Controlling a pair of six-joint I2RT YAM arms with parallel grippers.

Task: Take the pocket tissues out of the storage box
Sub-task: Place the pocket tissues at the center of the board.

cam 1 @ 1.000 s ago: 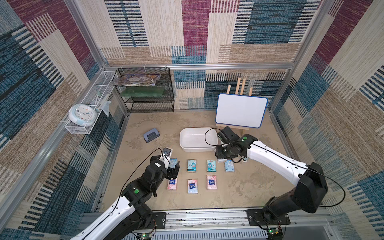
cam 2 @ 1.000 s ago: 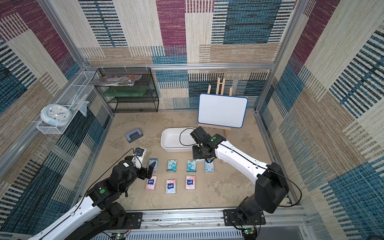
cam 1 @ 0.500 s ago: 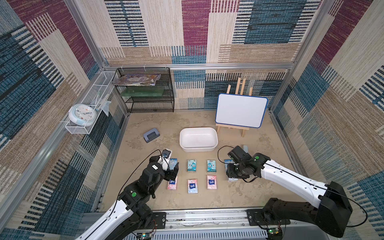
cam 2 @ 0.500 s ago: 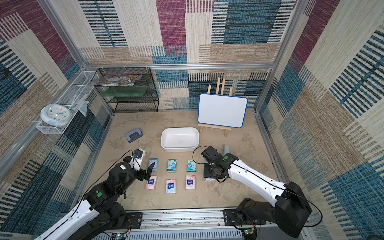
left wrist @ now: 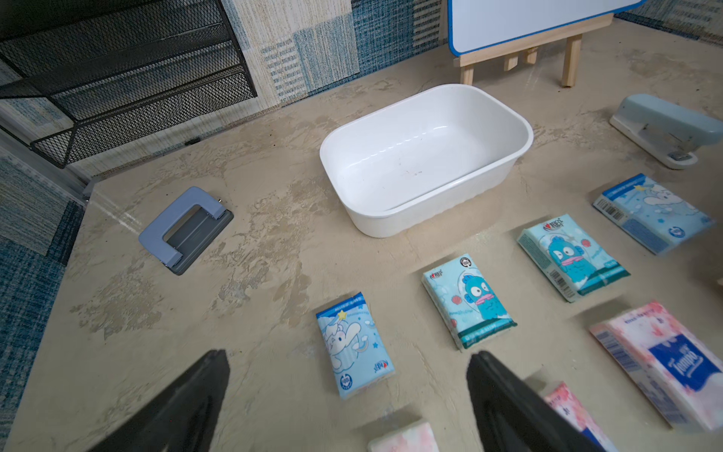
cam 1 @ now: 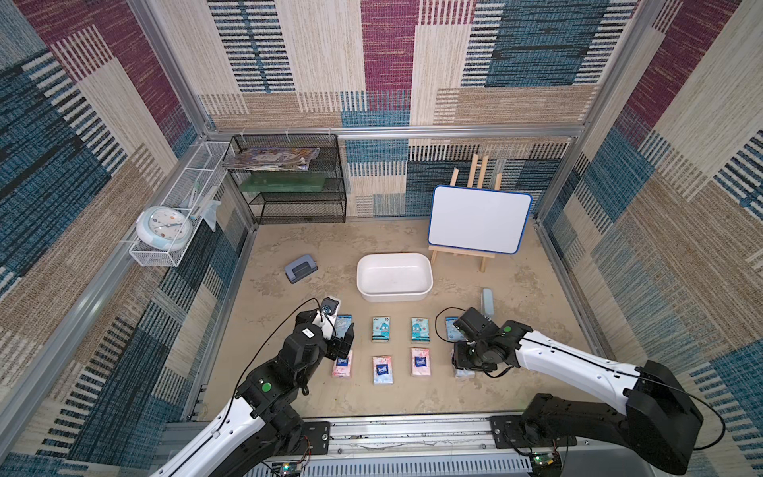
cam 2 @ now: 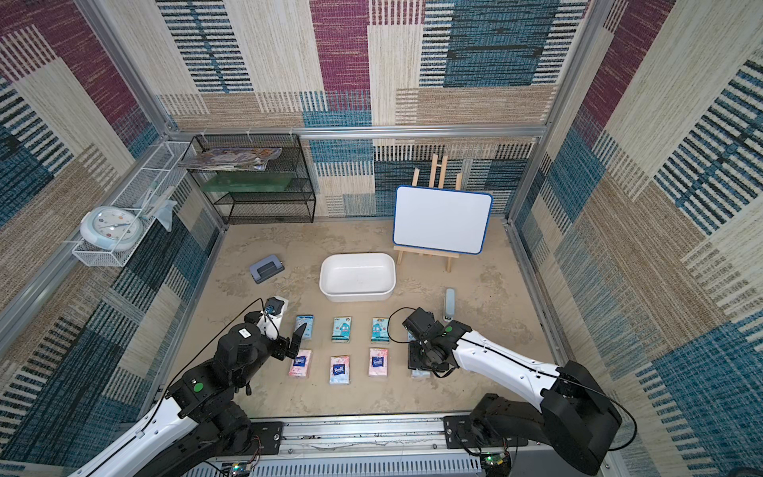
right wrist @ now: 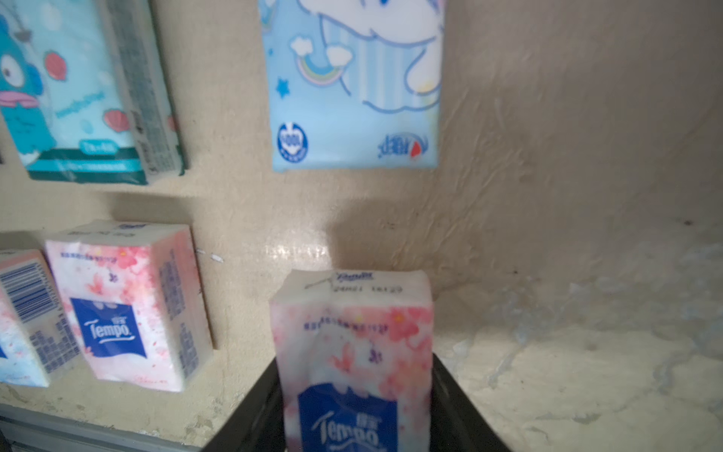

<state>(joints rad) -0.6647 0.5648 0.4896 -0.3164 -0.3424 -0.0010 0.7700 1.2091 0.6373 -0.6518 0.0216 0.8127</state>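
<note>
The white storage box [cam 1: 394, 294] [cam 2: 357, 295] [left wrist: 395, 223] stands empty mid-table. In front of it pocket tissues lie in two rows: blue cartoon packets [cam 1: 380, 329] [cam 1: 420, 329] [left wrist: 467, 301] farther back, pink and pale packets [cam 1: 382, 369] [cam 1: 420, 361] [right wrist: 129, 305] nearer. My right gripper [cam 1: 464, 363] [right wrist: 354, 391] is shut on a pink pocket tissue packet [right wrist: 352, 332] [cam 2: 420, 373], low at the right end of the near row. Whether the packet touches the table I cannot tell. My left gripper [cam 1: 344, 338] [left wrist: 348, 358] hangs open over the rows' left end, holding nothing.
A grey-blue hole punch [cam 1: 301, 268] lies left of the box and a pale stapler [cam 1: 487, 300] to its right. A whiteboard on an easel [cam 1: 479, 219] stands behind. A black mesh shelf [cam 1: 297, 186] and a wire basket with a clock [cam 1: 163, 225] are at the back left.
My right arm has swung from the box's right edge toward the front, carrying the pink packet down to the right end of the near row. The left arm has hardly moved.
</note>
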